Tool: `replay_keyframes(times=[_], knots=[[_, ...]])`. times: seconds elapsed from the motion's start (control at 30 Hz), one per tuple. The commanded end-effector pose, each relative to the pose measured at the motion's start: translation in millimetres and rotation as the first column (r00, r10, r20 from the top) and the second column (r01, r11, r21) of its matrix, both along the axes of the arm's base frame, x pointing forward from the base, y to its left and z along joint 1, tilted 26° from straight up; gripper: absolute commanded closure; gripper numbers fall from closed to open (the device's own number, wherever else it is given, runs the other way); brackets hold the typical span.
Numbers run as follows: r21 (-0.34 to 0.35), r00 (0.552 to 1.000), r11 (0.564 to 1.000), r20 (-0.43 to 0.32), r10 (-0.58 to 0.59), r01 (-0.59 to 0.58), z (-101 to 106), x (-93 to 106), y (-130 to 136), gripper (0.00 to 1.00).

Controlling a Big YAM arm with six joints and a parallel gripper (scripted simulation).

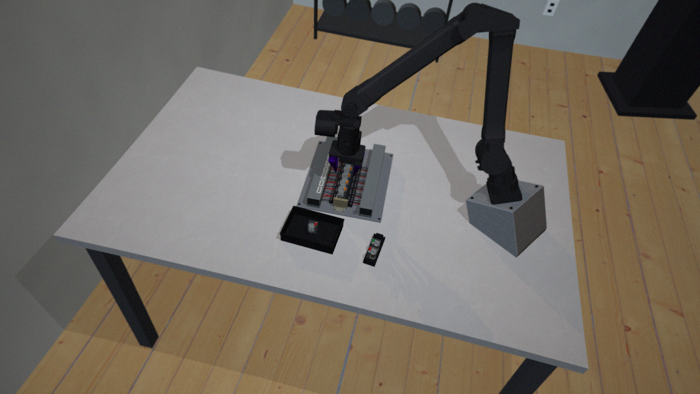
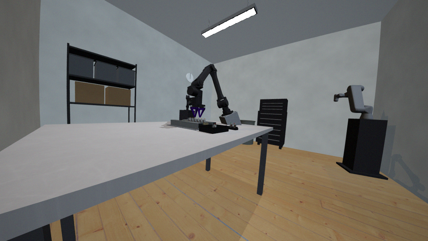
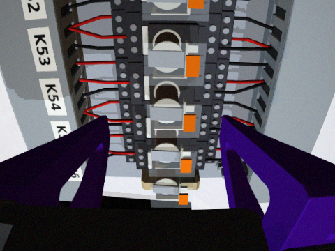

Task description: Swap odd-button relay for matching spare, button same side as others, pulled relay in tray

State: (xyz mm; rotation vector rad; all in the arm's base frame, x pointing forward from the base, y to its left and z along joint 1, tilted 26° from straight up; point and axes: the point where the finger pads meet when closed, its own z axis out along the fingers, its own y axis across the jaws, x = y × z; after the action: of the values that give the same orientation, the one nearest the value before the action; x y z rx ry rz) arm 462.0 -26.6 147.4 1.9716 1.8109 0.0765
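Observation:
A row of clear relays with orange test buttons sits in the socket strip on the grey panel. All buttons in the wrist view are orange and on the right side. My gripper with purple fingers is open and empty, a little above the row near its far end; it also shows in the top view and the exterior view. A relay with a red button lies in the black tray. A small black holder carries two spares, one with a green button and one with a red button.
Labels K52 to K54 run along the left duct of the panel, with red and black wires on both sides of the sockets. The arm's grey base block stands at the table's right.

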Motion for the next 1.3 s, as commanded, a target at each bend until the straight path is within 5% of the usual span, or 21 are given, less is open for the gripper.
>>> replay_keyframes(times=[0.0,0.33,0.77,1.27], knots=[[0.004,1.0,1.0,0.016,-0.002,0.002,15.9,3.5,8.9,0.41],[0.007,0.999,1.0,0.046,-0.005,0.005,41.9,2.6,11.8,0.41],[0.002,1.0,1.0,-0.014,-0.007,0.007,14.8,-7.7,10.3,0.41],[0.003,1.0,1.0,-0.004,-0.007,0.007,18.3,-4.2,10.5,0.41]])
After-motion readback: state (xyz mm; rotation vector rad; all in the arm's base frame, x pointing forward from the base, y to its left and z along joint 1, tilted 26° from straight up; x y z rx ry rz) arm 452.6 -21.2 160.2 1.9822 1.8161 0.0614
